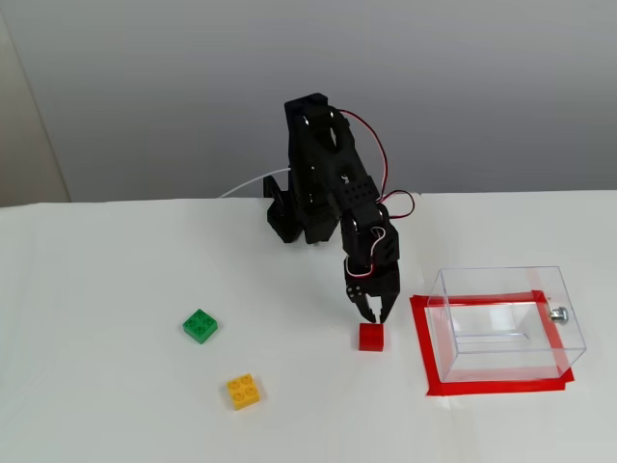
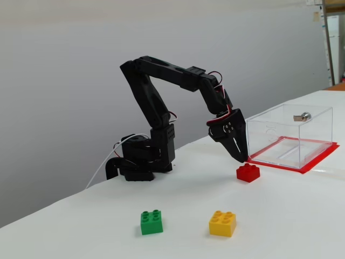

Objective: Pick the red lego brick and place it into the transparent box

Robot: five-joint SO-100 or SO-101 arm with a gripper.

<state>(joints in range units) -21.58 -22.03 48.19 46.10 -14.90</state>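
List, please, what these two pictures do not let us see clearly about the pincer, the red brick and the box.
- Pincer: its opening is too small to judge in one fixed view; side-on in the other, one finger hides the other.
- Gap between pincer and red lego brick: neither view shows if they touch.
- Transparent box: the clear walls do not show whether the top is open.

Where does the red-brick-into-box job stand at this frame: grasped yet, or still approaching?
Done: nothing visible, since the transparent box holds no brick. In hand: the approach. The gripper points down just above the red lego brick, its jaws only slightly parted and not around the brick, which sits on the table. Left: grasping, lifting, carrying it to the box and releasing.
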